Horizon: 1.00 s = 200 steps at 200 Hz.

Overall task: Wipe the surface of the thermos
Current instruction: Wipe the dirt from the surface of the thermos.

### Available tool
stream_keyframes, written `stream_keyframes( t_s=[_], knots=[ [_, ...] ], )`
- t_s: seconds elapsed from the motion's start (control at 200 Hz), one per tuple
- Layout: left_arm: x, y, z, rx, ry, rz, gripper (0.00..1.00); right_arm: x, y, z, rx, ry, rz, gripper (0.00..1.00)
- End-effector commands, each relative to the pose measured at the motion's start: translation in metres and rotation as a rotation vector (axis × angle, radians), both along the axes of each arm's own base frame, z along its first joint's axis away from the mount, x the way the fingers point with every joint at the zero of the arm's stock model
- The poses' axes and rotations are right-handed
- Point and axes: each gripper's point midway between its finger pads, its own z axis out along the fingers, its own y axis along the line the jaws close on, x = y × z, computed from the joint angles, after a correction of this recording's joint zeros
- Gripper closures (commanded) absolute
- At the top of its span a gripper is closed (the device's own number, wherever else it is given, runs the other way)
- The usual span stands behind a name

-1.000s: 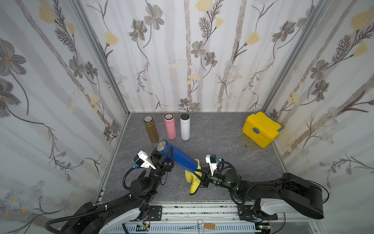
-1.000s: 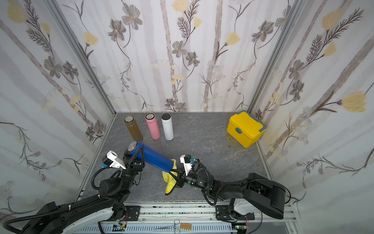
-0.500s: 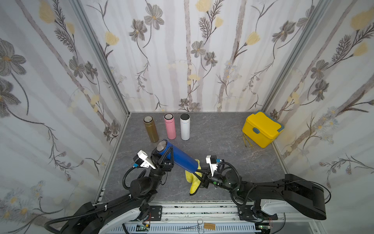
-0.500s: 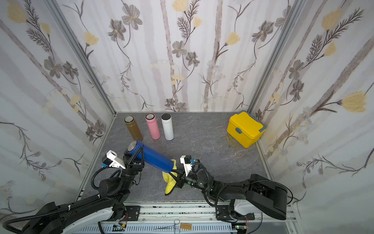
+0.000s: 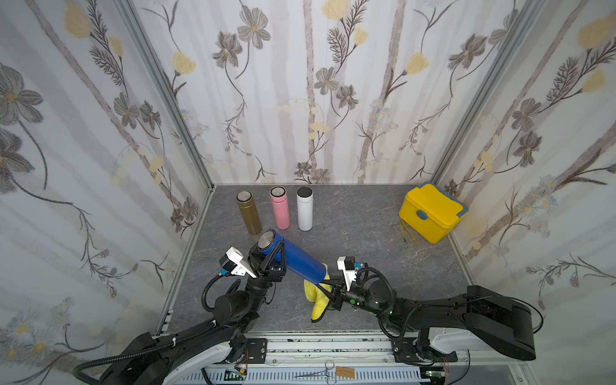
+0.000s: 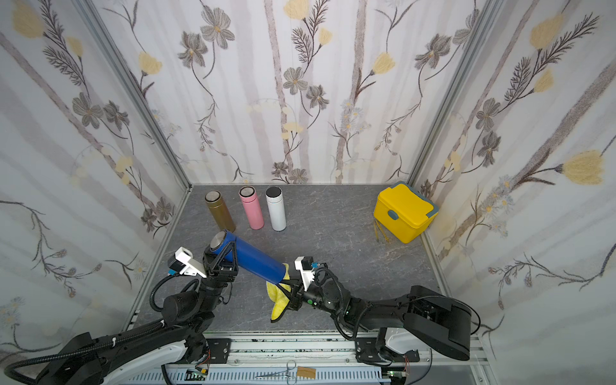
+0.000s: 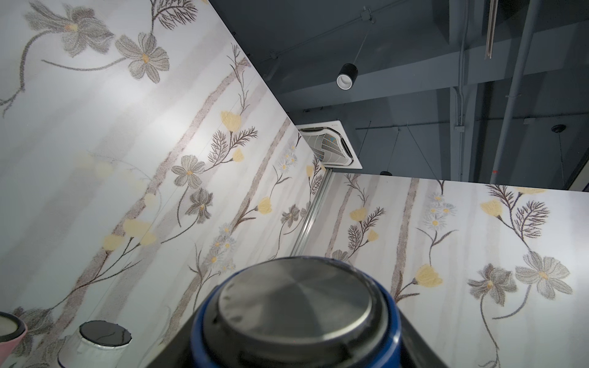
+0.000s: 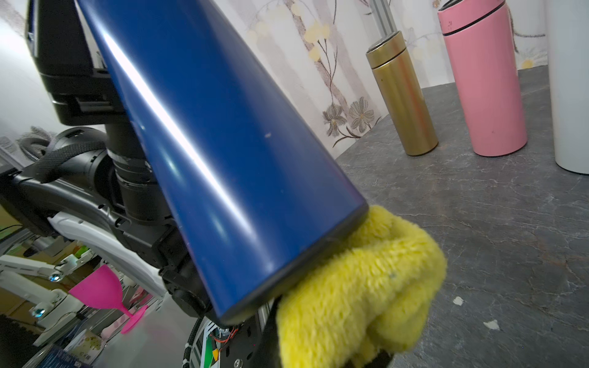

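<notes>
Blue thermos (image 5: pixel 295 258) is gripped near its lid by the left gripper (image 5: pixel 271 258). The right gripper (image 5: pixel 328 290) pinches a yellow cloth (image 5: pixel 316 296) against its bottom end; most of the side looks unwiped.

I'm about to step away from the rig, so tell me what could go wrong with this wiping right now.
1. The left tool grips the blue thermos near its cap end, tilted, with the long body sticking out; pressure from the cloth could lever it loose.
2. The yellow cloth in the right tool touches only the bottom edge, so most of the surface may go unwiped.
3. The gold thermos stands close behind the cap; a swing could topple it.
</notes>
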Motion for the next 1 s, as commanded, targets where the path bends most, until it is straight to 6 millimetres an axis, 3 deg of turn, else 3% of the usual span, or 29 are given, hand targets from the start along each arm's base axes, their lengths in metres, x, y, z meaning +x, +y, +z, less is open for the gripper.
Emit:
stream_keyframes(
  t_s=[0.0,0.115,0.235,0.31,0.5,0.644,0.739,0.874,0.994],
  knots=[
    [-0.005,0.001,0.004,-0.01,-0.018,-0.018,1.0,0.003,-0.014,0.037,0.145,-0.054,-0.019,1.0],
    [-0.004,0.0,0.003,-0.008,-0.016,-0.015,1.0,0.003,-0.002,0.028,0.079,-0.035,-0.007,1.0],
    [-0.003,0.0,0.003,-0.006,-0.014,-0.012,1.0,-0.018,0.018,0.037,0.086,-0.066,0.071,1.0],
    [-0.003,0.001,0.003,-0.008,-0.014,-0.01,1.0,-0.024,0.019,0.045,0.111,-0.08,0.096,1.0],
    [-0.004,0.001,0.003,-0.005,-0.013,-0.008,1.0,0.001,-0.017,0.043,0.136,-0.05,-0.04,1.0],
    [-0.001,0.0,0.002,0.008,-0.012,0.009,1.0,0.007,-0.017,0.032,0.088,-0.045,-0.067,1.0],
    [0.006,-0.001,-0.002,0.048,0.001,0.068,1.0,0.021,-0.026,0.023,0.056,-0.016,-0.146,1.0],
    [0.038,-0.015,-0.014,0.195,0.086,0.204,1.0,0.061,-0.067,-0.002,-0.022,0.084,-0.392,1.0],
    [0.06,-0.041,-0.026,0.326,0.11,0.234,1.0,0.081,-0.104,-0.025,-0.127,0.143,-0.585,1.0]
  ],
)
